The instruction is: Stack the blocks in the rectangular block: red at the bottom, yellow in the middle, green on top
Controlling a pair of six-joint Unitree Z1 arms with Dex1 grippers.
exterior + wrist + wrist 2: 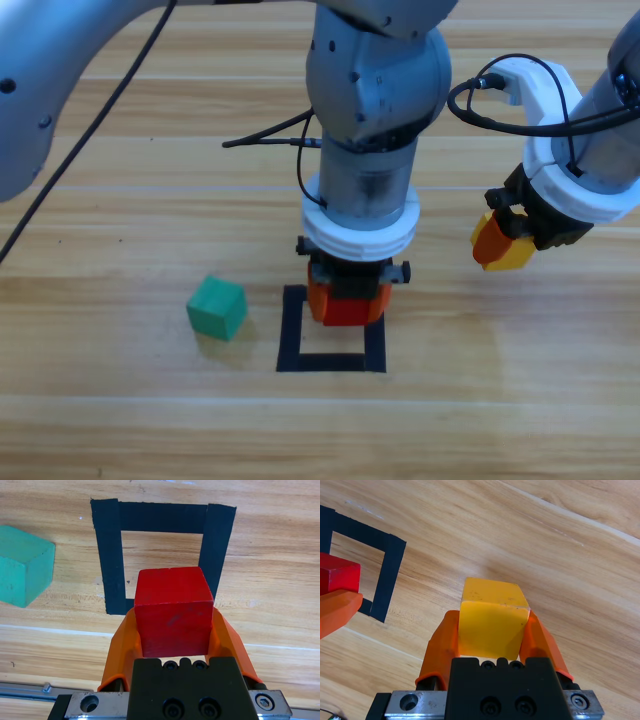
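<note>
1. Wooden table (120, 420) is carrying the tape square (292, 330); my left gripper (347, 300) is hovering over its far edge, jaws grasping the red cube (172, 611).
2. I'm judging red's placement is in hand: next, centre and lower it.
3. My right gripper (503, 243) is waiting beside, jaws clenching the matte yellow cube (491, 622).
4. Green cube (217, 307) is sitting left of the square.
</note>
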